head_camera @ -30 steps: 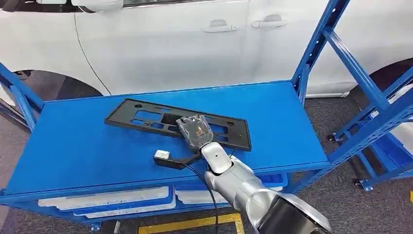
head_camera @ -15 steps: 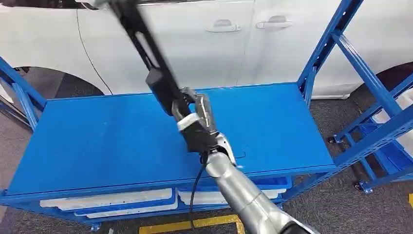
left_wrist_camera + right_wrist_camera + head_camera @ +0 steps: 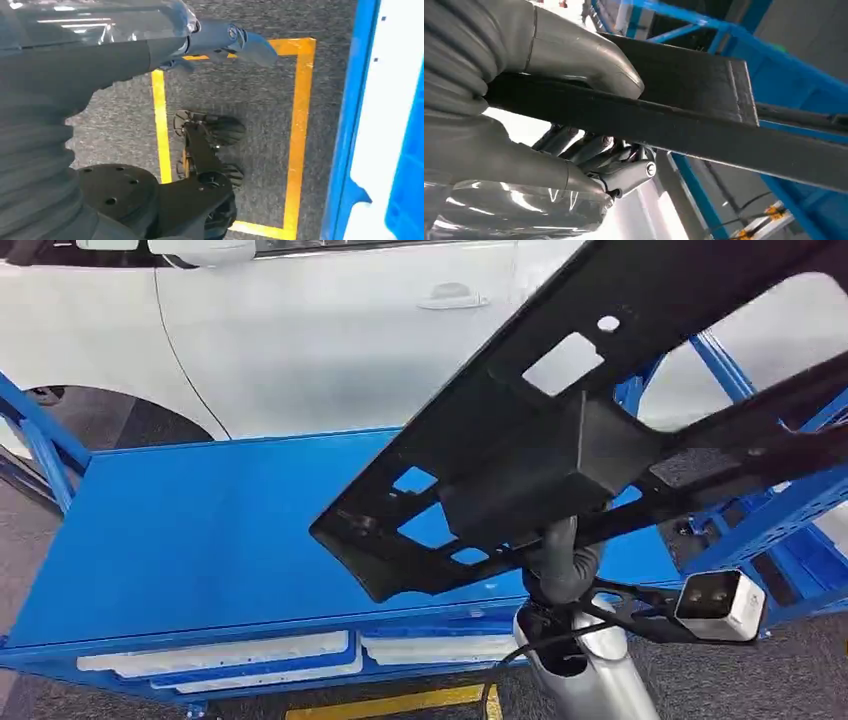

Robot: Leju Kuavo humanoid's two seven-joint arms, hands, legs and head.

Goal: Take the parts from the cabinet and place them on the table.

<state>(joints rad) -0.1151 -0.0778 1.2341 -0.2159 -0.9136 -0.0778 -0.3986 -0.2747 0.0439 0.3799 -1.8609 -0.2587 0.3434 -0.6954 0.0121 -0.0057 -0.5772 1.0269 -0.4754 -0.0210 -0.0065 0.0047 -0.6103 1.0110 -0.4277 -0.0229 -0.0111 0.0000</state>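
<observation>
A long black plastic part (image 3: 600, 430) with several cut-outs hangs in the air close to my head, tilted up to the right, above the blue cabinet shelf (image 3: 200, 530). My right hand (image 3: 574, 125) grips it: the thumb (image 3: 589, 65) presses on one face and the darker fingers (image 3: 589, 150) curl under the other face of the part (image 3: 704, 130). In the head view the part hides that hand; its wrist (image 3: 565, 570) rises beneath it. My left hand (image 3: 220, 42) hangs over the floor with fingers stretched out, holding nothing.
A white car (image 3: 330, 330) stands right behind the cabinet. White trays (image 3: 220, 655) lie on the lower shelf. Another blue rack (image 3: 800, 500) stands at the right. Yellow tape (image 3: 300, 135) marks a square on the grey carpet.
My right hand has lifted the black part off the blue shelf and swung it up and to the right, close to my head. The shelf top now lies bare.
</observation>
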